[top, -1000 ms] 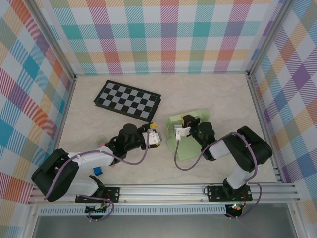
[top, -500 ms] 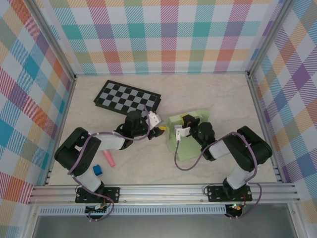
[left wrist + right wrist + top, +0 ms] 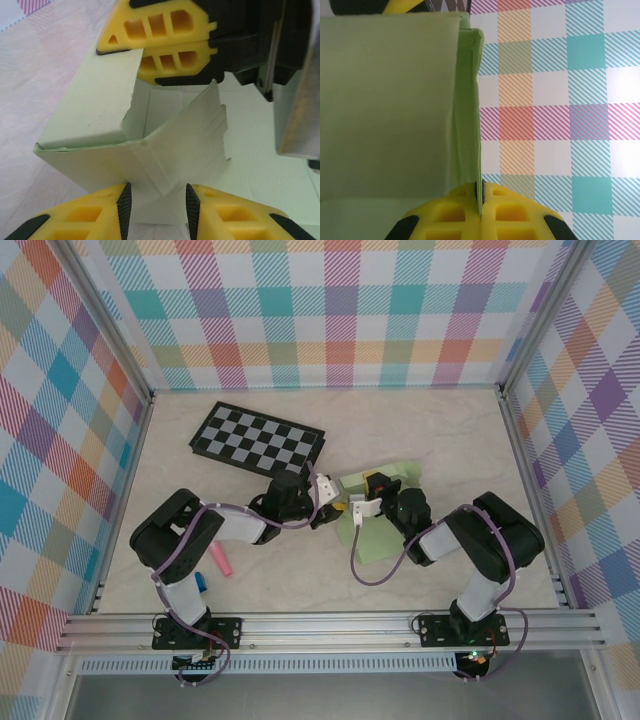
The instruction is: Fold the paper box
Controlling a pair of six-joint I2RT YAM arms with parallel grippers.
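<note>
The paper box (image 3: 378, 538) is pale green card, lying partly folded at mid-table with one wall raised. My right gripper (image 3: 364, 502) is shut on the top edge of that raised wall. In the right wrist view the thin card (image 3: 385, 100) is pinched between the yellow fingers of the right gripper (image 3: 481, 200). My left gripper (image 3: 337, 505) is at the box's left corner. In the left wrist view its jaws (image 3: 157, 212) stand part-closed, still apart, with a bent corner flap (image 3: 175, 145) of the box lying between the pads. The right gripper (image 3: 145, 52) shows beyond the flap.
A black-and-grey checkerboard (image 3: 257, 440) lies at the back left, close to the left arm. A pink stick (image 3: 220, 560) and a small blue piece (image 3: 201, 581) lie near the left arm's base. Plaid walls close in three sides.
The left arm has swung right, from the bare table to the box's left corner, and its jaws have narrowed around the flap. The right gripper has kept its hold and place.
</note>
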